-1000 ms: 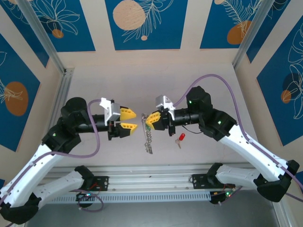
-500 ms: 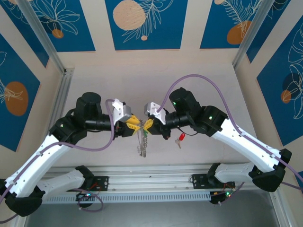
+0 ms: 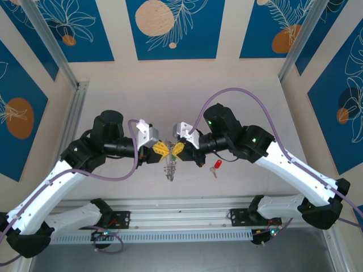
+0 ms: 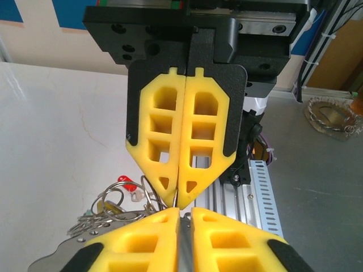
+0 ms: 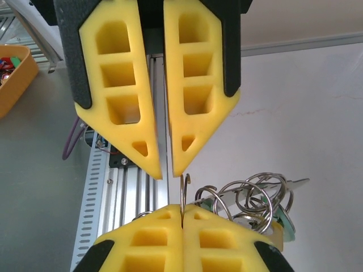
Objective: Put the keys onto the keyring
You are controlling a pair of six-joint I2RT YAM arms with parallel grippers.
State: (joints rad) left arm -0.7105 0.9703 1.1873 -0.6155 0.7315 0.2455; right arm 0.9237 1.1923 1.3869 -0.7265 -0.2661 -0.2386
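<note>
The keyring (image 3: 170, 169), a grey chain of metal rings, hangs from my right gripper (image 3: 177, 148) above the table's middle. That gripper (image 5: 182, 211) is shut on one thin wire ring, and the other rings (image 5: 249, 198) bunch beside it with a green tag (image 5: 286, 226). My left gripper (image 3: 163, 148) faces it tip to tip. Its jaws (image 5: 165, 173) stand a narrow slit apart with nothing between them, and the pinched ring's top sits just below one fingertip. The red-headed key (image 3: 216, 165) lies on the table right of the chain, also seen as the key (image 4: 129, 187) behind the rings (image 4: 113, 207).
An aluminium rail (image 3: 181, 218) runs along the table's near edge under both grippers. An orange bin (image 5: 11, 68) stands off the table beyond that rail. Metal frame posts (image 3: 74, 85) rise at the table's left and right sides.
Both grippers have moved in to meet at the middle. The left jaws have narrowed from wide open to a slit. The chain has come along with the right gripper.
</note>
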